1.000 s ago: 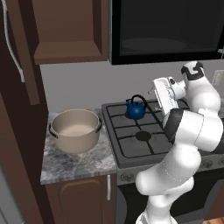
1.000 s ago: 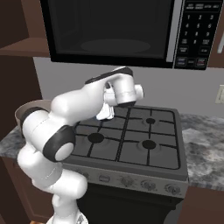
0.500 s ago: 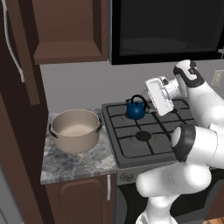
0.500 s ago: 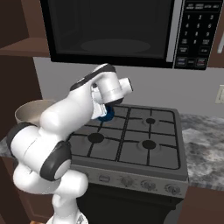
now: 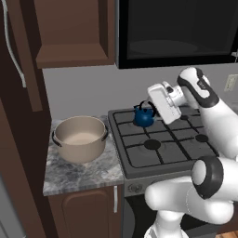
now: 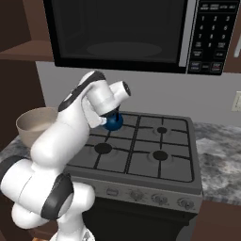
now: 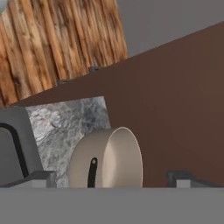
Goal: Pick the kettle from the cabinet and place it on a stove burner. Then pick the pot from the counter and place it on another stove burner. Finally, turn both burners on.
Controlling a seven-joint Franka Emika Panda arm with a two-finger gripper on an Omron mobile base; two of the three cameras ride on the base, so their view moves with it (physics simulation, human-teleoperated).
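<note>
Wide open and holding nothing, the claw (image 7: 111,180) floats above the stove, beside the kettle. One small shiny blue kettle (image 5: 144,116) with a black curved handle sits on the back left burner of the grey stove top (image 5: 162,148). One big round tan pot (image 5: 80,138) with two dark side handles stands on the speckled grey stone counter (image 5: 83,172).

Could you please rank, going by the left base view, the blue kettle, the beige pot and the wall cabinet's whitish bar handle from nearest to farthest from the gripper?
1. Small dark-blue kettle, on the stove's rear-left burner, just left of the gripper.
2. Wide beige pot, on the counter left of the stove.
3. Whitish bar handle, far upper left.
</note>
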